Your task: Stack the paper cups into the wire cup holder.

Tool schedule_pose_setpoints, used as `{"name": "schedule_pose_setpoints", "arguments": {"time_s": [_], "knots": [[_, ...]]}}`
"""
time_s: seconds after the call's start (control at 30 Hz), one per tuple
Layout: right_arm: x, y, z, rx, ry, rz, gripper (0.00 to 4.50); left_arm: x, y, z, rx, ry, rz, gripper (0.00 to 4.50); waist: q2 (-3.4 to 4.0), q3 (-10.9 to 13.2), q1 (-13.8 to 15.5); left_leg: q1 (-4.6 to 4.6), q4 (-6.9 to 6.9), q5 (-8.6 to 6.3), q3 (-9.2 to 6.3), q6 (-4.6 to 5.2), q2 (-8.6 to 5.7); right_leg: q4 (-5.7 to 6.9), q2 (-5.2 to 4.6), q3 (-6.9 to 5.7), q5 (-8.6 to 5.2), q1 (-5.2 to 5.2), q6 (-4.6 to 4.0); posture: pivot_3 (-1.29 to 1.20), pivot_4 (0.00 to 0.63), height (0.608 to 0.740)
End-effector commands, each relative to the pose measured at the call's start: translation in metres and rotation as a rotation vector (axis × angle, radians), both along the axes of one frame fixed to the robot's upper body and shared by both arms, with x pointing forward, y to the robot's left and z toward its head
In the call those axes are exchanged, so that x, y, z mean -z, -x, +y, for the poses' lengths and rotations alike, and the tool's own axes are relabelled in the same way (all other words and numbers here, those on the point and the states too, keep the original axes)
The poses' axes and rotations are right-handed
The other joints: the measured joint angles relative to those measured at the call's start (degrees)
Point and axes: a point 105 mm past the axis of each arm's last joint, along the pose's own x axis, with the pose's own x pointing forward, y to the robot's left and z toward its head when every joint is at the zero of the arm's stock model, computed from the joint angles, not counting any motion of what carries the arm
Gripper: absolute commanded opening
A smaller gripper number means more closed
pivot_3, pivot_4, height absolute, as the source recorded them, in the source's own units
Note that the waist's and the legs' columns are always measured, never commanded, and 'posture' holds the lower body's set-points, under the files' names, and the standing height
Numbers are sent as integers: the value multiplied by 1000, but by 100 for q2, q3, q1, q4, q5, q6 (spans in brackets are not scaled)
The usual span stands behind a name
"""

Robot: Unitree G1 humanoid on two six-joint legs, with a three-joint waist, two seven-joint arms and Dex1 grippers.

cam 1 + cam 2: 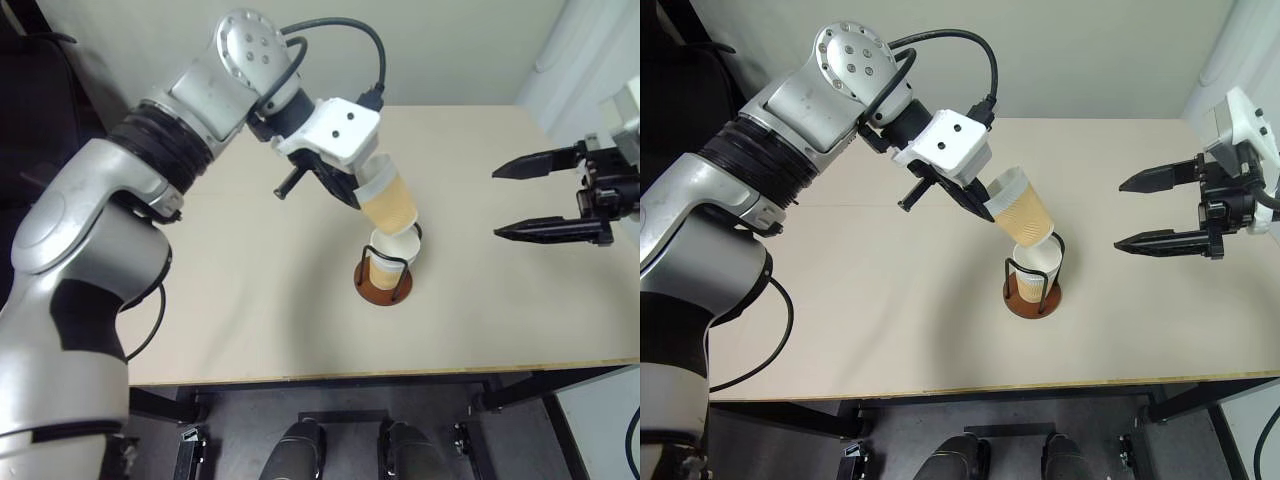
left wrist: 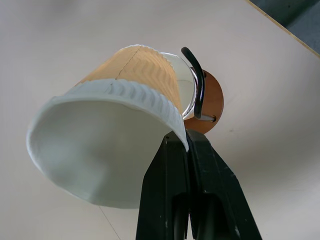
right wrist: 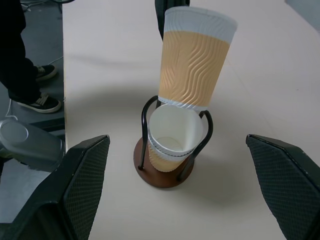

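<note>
The left end effector [image 1: 985, 203] is closed on the white rim of one paper cup [image 1: 1021, 212], pinching the rim between its two black fingers [image 2: 192, 200]. This held cup is tilted, with its open mouth facing up toward the arm and its small bottom pointing down. Its bottom is right at the top of the cups that already sit in the wire cup holder [image 3: 162, 172], and it looks like it is just touching the rim of the top one. The wire cup holder stands near the middle of the pale worktop [image 1: 250, 300]. It has a round reddish-brown base and thin black wire loops going up around the cups. Inside it, the stacked cups [image 3: 172, 137] stand upright, white inside and tan-orange on the outside, and two rims show one in the other. The right end effector [image 1: 505, 202] is off to the right side, well apart from the holder, above the worktop. Its two black fingers are spread wide and hold nothing, and they point toward the cups. In the right wrist view, a person's dark trouser leg and shoe [image 3: 37, 102] stand on the floor beside the worktop.
</note>
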Motion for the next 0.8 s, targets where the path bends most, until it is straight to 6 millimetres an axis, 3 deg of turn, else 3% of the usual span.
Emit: {"name": "schedule_pose_setpoints", "arguments": {"time_s": [0.03,0.8], "knots": [[-21,3,2,-6,-19,-85,4473,-6,3,3,11,-6,-3,52,0,0,-5,1,-3,0,3,-1,0,-1,1,-1,0,0,0,0,150,740],[-35,0,4,-15,-28,-149,4473,-14,-1,-1,1,-2,-35,52,2,2,-2,-3,-8,-2,1,-2,-2,-14,6,-11,0,0,-1,0,150,740]]}}
